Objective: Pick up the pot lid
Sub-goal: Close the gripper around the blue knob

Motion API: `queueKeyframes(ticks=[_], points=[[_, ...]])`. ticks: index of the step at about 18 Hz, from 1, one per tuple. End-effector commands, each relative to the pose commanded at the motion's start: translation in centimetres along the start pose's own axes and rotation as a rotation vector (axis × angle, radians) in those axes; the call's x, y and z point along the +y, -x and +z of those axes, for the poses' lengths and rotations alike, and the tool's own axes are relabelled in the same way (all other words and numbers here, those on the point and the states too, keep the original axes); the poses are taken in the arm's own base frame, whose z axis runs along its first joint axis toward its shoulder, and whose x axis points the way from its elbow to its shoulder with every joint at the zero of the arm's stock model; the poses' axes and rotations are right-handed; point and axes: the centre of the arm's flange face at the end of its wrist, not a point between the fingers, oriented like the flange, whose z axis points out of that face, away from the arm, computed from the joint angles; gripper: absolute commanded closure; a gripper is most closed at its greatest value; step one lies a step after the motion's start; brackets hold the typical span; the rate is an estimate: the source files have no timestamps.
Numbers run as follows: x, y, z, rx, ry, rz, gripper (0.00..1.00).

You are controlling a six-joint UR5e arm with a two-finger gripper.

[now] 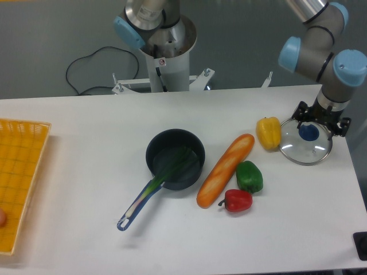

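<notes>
The round glass pot lid [306, 150] with a blue knob lies mid-right, directly beneath the black gripper [317, 122]; the gripper is parted.

One fixed camera, set high in front of the bench.
It looks down and across the white bench [86, 189] toward the pedestal [166, 57] at the far edge and the grey floor [46, 34] behind. From a middling distance, the yellow basket [20, 177] is cut by the left edge, the pot lid [307, 152] lies near the right, and the robot arm [318, 51] runs out of the top.
</notes>
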Motion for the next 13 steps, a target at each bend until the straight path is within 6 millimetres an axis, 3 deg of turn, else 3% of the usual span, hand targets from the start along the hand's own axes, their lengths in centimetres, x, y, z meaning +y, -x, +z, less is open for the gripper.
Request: queueKeyframes(ticks=[13], points=[[0.02, -0.29, 0.91, 0.015, 0.0, 0.0, 0.01]])
